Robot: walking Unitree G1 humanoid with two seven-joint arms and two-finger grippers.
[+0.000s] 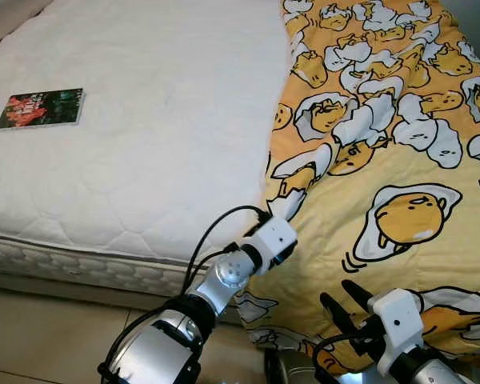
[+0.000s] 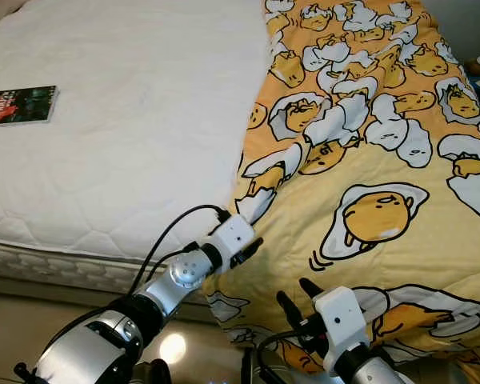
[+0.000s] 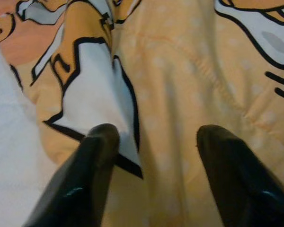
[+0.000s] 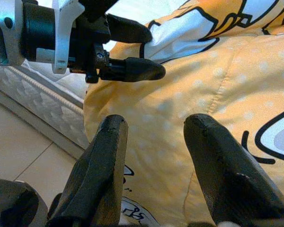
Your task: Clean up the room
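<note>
One yellow quilt (image 1: 384, 160) printed with cartoon eggs covers the frame's right half over the white mattress (image 1: 144, 144). Left gripper (image 3: 154, 142) and right gripper (image 4: 154, 130) both gape empty at its edge. One book (image 1: 40, 109) lies upper left.

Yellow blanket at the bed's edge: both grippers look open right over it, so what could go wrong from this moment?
1. The left gripper has its fingers open above flat, thick blanket with no fold between them; closing may slip off or pinch too little fabric.
2. The right gripper, also open, sits close beside the left one; they could collide.
3. Dragging the blanket across the white mattress might sweep the book off.
</note>
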